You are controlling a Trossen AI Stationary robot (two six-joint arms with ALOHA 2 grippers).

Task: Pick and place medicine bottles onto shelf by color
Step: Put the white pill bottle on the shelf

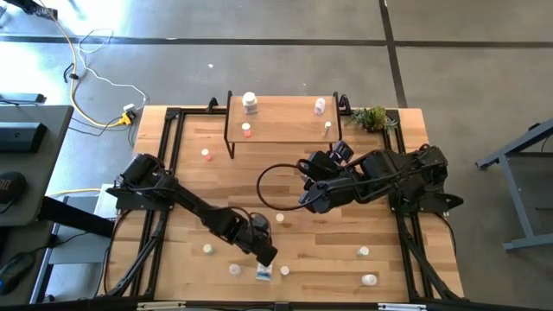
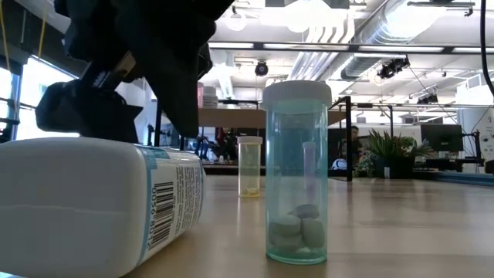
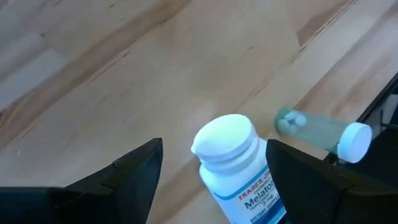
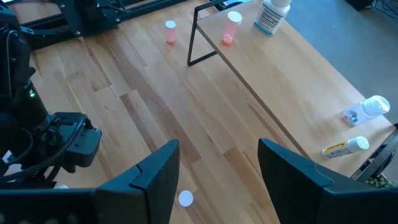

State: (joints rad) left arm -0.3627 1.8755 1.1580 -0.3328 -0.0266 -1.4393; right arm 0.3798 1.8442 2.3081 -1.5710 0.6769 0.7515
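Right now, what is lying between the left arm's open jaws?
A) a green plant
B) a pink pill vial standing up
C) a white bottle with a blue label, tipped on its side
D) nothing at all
C: in the left wrist view, the white bottle with a blue label lies on its side between the open jaws of the left gripper, not gripped.

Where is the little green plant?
In the high view the green plant sits at the table's far right corner, just right of the shelf. The right gripper is nearer the middle of the table.
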